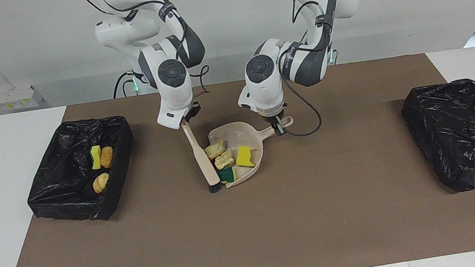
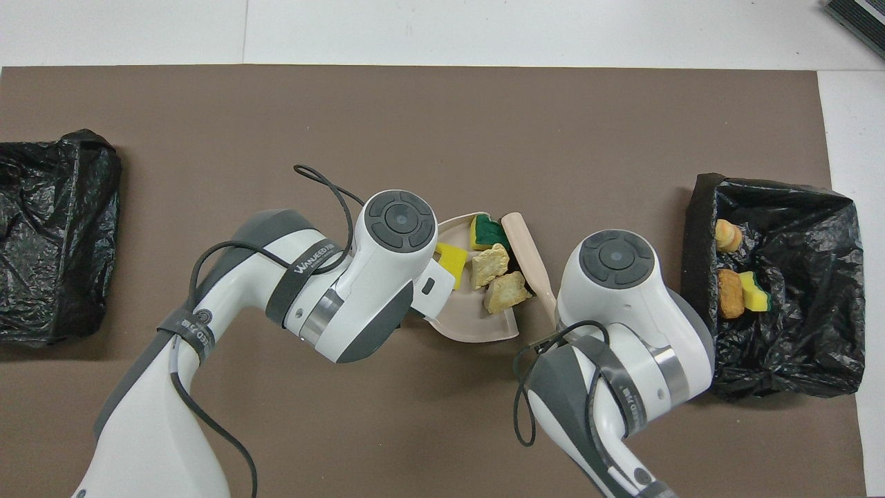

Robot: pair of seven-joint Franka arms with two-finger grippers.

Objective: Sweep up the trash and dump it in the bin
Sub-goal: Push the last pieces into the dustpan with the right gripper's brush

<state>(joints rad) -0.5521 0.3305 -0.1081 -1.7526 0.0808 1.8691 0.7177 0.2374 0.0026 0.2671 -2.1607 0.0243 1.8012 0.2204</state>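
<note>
A beige dustpan (image 1: 244, 133) lies mid-table and shows in the overhead view (image 2: 467, 326) too. It holds trash: two beige rocky chunks (image 1: 215, 148) (image 1: 224, 159), a yellow sponge bit (image 1: 244, 156) and a green-and-yellow sponge (image 1: 226, 174). My left gripper (image 1: 279, 123) is shut on the dustpan's handle. My right gripper (image 1: 188, 118) is shut on the handle of a beige brush (image 1: 203, 160), whose head rests at the pan's open mouth. An open black-lined bin (image 1: 69, 173) at the right arm's end holds three scraps (image 1: 95, 157) (image 1: 106, 157) (image 1: 101, 182).
A second box wrapped in black plastic (image 1: 468, 132) sits at the left arm's end of the brown mat (image 1: 280, 230). In the overhead view both wrists hide the grippers. The bin (image 2: 795, 332) and the brush (image 2: 529, 259) show there.
</note>
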